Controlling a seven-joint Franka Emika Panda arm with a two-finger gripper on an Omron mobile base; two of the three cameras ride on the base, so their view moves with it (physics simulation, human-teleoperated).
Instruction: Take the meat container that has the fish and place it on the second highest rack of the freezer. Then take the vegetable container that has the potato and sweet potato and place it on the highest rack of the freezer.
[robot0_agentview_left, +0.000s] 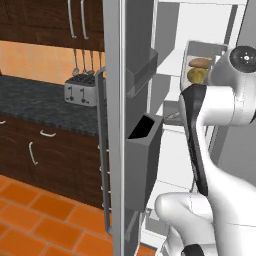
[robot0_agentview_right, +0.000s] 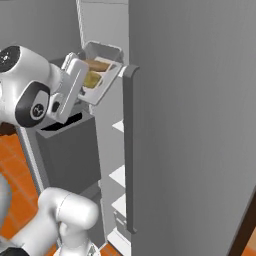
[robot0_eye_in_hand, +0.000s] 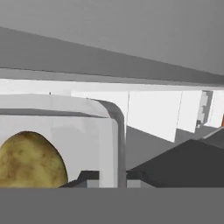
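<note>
The shallow grey rectangular vegetable container (robot0_agentview_right: 102, 70) is held up high inside the open grey freezer (robot0_agentview_left: 165, 30), tilted in the right base view. The two-finger gripper (robot0_eye_in_hand: 111, 178) is pinched narrow on the container's rim at 6 o'clock in the hand view. A yellow-brown potato (robot0_eye_in_hand: 28, 159) lies at 8 o'clock there, and an orange-brown sweet potato (robot0_agentview_left: 200, 63) sits just beside it. Rack contact is probably lacking, though it is hidden.
</note>
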